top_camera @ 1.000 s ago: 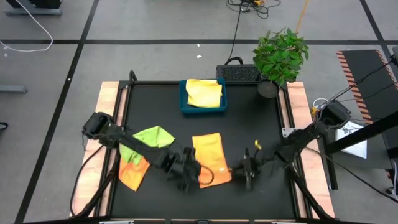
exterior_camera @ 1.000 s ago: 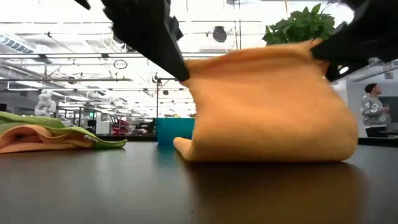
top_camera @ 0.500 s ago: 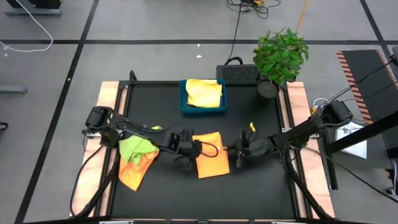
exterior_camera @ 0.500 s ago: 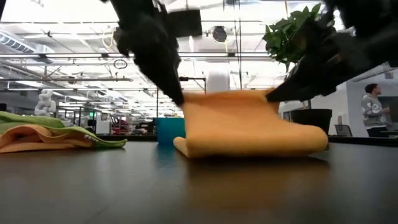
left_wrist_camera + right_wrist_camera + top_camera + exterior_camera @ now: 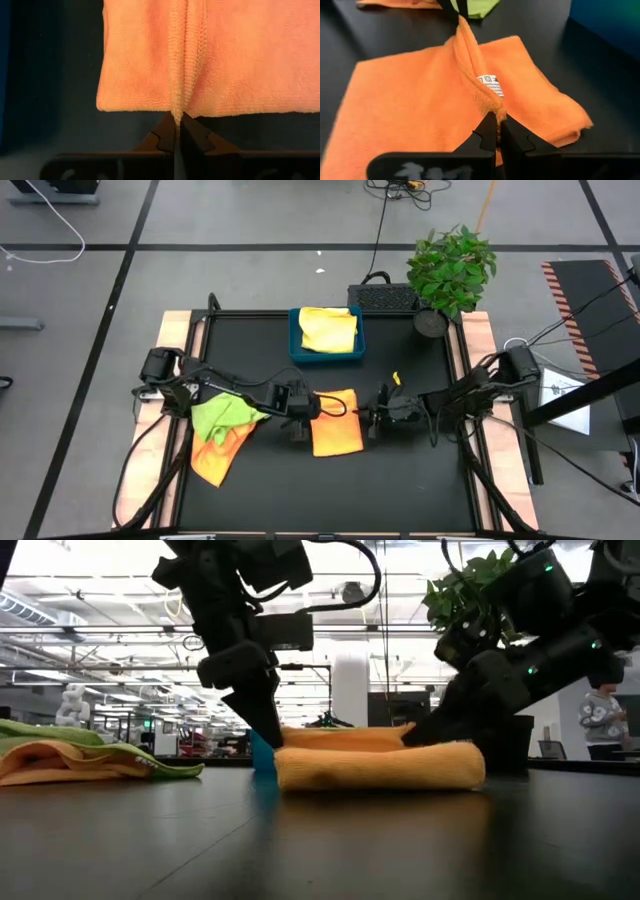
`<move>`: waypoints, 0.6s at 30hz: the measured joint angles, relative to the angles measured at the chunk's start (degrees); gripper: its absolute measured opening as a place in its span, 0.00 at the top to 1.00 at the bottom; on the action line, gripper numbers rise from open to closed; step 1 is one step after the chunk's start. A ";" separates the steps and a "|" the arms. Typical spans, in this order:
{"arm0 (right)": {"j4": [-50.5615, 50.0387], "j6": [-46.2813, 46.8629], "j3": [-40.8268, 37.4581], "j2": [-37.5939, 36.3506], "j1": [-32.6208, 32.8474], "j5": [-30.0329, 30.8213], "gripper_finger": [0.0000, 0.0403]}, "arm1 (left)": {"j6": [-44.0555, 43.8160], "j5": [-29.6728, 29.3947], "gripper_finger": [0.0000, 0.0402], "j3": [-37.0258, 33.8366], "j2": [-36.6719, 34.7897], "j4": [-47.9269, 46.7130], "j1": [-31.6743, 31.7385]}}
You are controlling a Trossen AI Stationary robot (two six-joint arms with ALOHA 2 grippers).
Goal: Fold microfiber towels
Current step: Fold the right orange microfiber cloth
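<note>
Orange microfiber towel [image 5: 336, 436] sits mid-tabletop, a bit toward the front edge, already doubled over w/ the fold's rounded side facing the low camera. Left gripper [image 5: 305, 406] and right gripper [image 5: 371, 418] each pinch the loose top hem at opposite ends, both clenched on the cloth; wrist views show the hem bunched btwn the fingertips, w/ the towel's white care tag [image 5: 491, 84] just by the right grip. Low view: both grips are down over the towel, short of its back edge, nearly on the table.

Step in hand, I'd say: laying the top half down to finish this fold. Next move prob calls for letting go at both ends together, then lifting straight up so the hem doesn't drag back w/ the fingers; hem looks puckered along the pull line, may need a smoothing.

Room: black tabletop is bare in front of the towel and to its right. Left side is tighter, lime green towel [image 5: 227, 411] heaped on another orange towel [image 5: 214, 458] near the left edge, close to the left arm. Blue tray [image 5: 298, 350] w/ a yellow towel [image 5: 328, 328] at the back edge, apart from the work. Potted plant [image 5: 450, 268] at back right corner, clear of both arms
</note>
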 joint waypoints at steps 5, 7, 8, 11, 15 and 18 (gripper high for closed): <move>1.94 -0.21 -0.04 0.68 -1.02 0.07 1.00 | 0.92 -0.96 0.99 -0.05 0.65 1.06 1.39; 2.15 -0.17 -0.07 0.66 -1.38 0.29 1.00 | 0.79 -1.53 0.97 -0.09 0.71 1.91 1.80; 2.17 -0.06 -0.07 0.66 -1.61 0.33 1.00 | 0.47 -1.82 0.95 -0.09 0.61 2.17 2.07; 1.48 0.22 -0.17 0.67 -2.16 0.37 0.96 | 0.39 -2.11 0.88 -0.10 0.61 2.40 2.55; 0.76 2.39 -0.15 0.68 -3.32 0.42 0.91 | 0.39 -4.44 0.80 -0.09 0.61 2.95 2.85; 0.85 2.58 -0.15 0.68 -3.99 0.74 0.85 | 0.35 -5.51 0.75 -0.07 0.61 2.96 2.92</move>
